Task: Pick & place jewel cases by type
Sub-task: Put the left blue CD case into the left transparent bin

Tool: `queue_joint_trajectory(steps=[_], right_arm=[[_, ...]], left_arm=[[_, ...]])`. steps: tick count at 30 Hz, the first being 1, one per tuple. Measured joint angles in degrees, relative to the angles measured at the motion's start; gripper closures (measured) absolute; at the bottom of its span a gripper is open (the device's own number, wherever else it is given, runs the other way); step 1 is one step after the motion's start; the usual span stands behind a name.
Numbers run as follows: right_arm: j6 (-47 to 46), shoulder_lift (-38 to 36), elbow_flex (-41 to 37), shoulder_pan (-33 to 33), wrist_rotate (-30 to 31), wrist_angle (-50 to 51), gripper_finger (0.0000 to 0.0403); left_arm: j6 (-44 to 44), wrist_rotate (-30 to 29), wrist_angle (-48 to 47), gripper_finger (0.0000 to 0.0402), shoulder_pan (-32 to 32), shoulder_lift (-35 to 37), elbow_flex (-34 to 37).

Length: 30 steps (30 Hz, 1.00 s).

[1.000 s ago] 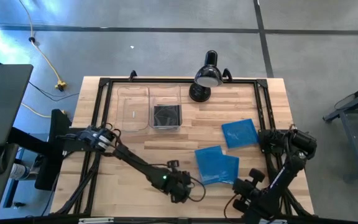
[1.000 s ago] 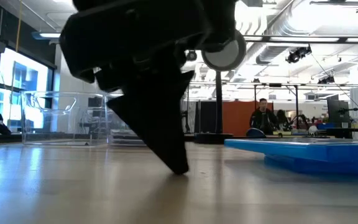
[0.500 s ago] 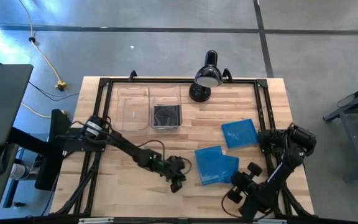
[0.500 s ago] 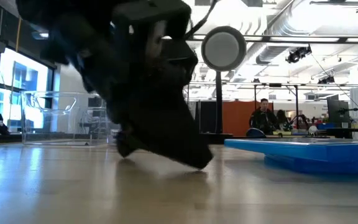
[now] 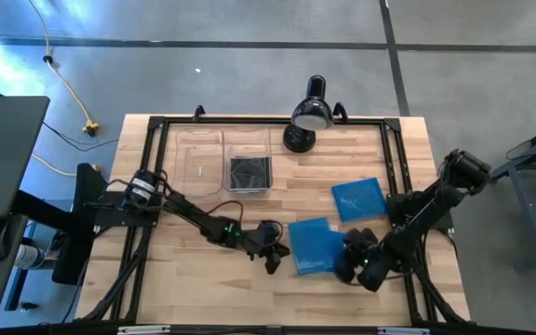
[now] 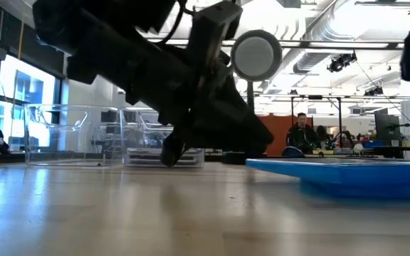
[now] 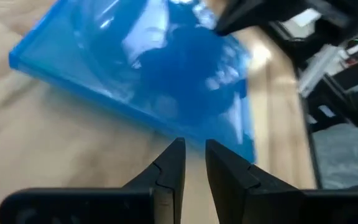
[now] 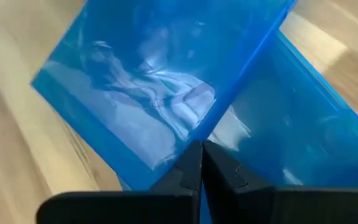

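Observation:
Two translucent blue jewel cases [image 5: 311, 246] lie overlapped near the table's middle, the upper one [image 8: 148, 87] partly on the lower one [image 8: 303, 118]. A third blue case [image 5: 358, 198] lies farther back on the right. A dark case [image 5: 248, 172] rests in a clear bin. My left gripper [image 7: 194, 149] stands just left of the overlapped pair, nearly level and pointing at it, open by a narrow gap with nothing in it. My right gripper [image 8: 201, 149] is shut at the pair's right side. My right gripper's shut fingertips meet the edge of the upper blue case [image 8: 188, 138] where it overlaps the lower case. They slant down from the table's right. Only the lower case lies flat on the table.
Two clear bins [image 5: 200, 160] stand side by side at the back left. A black desk lamp [image 5: 310, 112] is at the far edge. A dark frame [image 5: 156, 140] runs round the tabletop. Bare wood lies near the front left. A person shows in the room behind.
My left gripper has moved from the near edge toward the blue pair and tipped from pointing down to nearly level. My right gripper has swung from the near right corner to the pair's right side. The upper blue case has slid a little toward the table's left.

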<state>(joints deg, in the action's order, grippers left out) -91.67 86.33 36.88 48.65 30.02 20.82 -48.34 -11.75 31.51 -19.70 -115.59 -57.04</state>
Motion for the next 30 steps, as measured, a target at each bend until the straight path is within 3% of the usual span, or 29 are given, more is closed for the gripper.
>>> queue_joint_trajectory(steps=[6, 12, 17, 30], right_arm=[[3.1, -0.2, -2.7, -2.3, 0.6, -4.0, 0.0403], [5.9, -0.2, -2.5, -2.6, 0.0, -4.4, 0.0403], [6.7, -0.2, -2.5, -2.6, -0.1, -4.6, 0.0403], [10.8, -0.2, -2.5, -2.6, -0.3, -10.1, 0.0403]], left_arm=[[-3.0, 1.2, -0.4, 0.0304, 1.1, -0.9, -0.1], [-8.9, 2.0, -8.6, 0.0252, 1.5, -0.4, -0.4], [-13.2, 1.4, -6.9, 0.0222, 1.5, -0.5, -0.8], [-17.5, 3.9, -11.5, 0.0199, 1.4, -0.6, -1.6]])
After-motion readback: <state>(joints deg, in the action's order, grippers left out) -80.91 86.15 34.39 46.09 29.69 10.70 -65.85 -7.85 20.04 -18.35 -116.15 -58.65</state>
